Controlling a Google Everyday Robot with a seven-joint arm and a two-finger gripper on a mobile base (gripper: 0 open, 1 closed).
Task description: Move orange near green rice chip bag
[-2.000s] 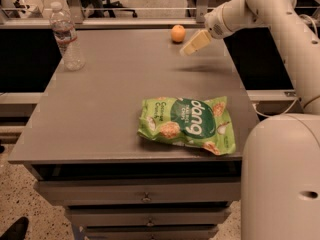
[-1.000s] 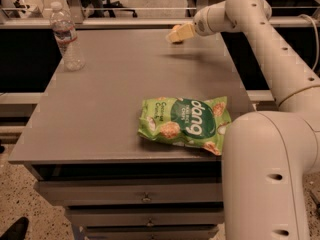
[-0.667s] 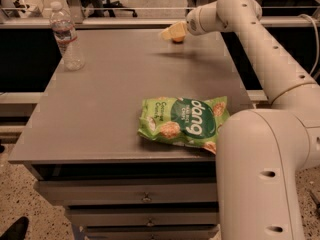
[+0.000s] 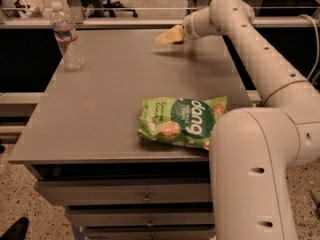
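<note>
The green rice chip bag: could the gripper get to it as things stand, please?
Probably yes: the gripper is at the far table edge, only bare top lies between it and the green rice chip bag; the water bottle stands off left.

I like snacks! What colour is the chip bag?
Bright green chip bag, camera view; gripper near table's far edge.

On flat grey surface [image 4: 105, 89]: clear plastic water bottle [image 4: 67, 36] upright at far left corner; crinkly green rice chip bag [image 4: 182, 121] lying flat near front edge, right of centre. Above far edge, well behind bag and right of bottle: pale two-finger gripper [image 4: 169, 36]. Jointed white robot arm [image 4: 260, 59] reaches in from right; its lower part covers bag's right end.
</note>
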